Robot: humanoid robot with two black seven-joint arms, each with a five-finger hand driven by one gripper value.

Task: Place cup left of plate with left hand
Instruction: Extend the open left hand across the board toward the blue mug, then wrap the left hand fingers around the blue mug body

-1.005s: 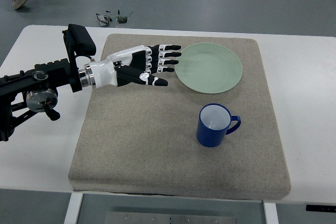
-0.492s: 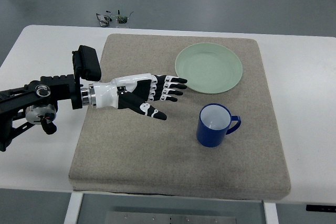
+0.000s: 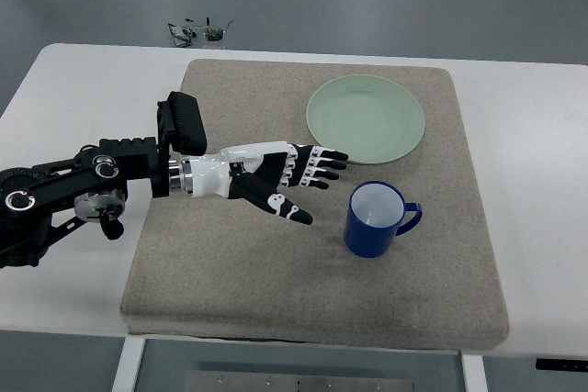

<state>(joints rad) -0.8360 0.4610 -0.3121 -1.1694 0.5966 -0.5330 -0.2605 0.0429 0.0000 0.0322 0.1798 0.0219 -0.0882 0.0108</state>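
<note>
One blue cup (image 3: 375, 219) stands upright on the near right part of the grey mat (image 3: 230, 273), its handle pointing right and its white inside bare, just in front of the green plate's near edge and apart from it. Level with it and slightly farther back, the left hand (image 3: 276, 176) reaches in from the left edge over the mat, fingers (image 3: 322, 167) stretched out flat and loose, grasping nothing, thumb angled toward the cup, with a clear gap between fingertips and cup. Farthest back, the green plate (image 3: 366, 118) lies flat on the mat's far right part, and the white table (image 3: 64, 80) shows around the mat.
</note>
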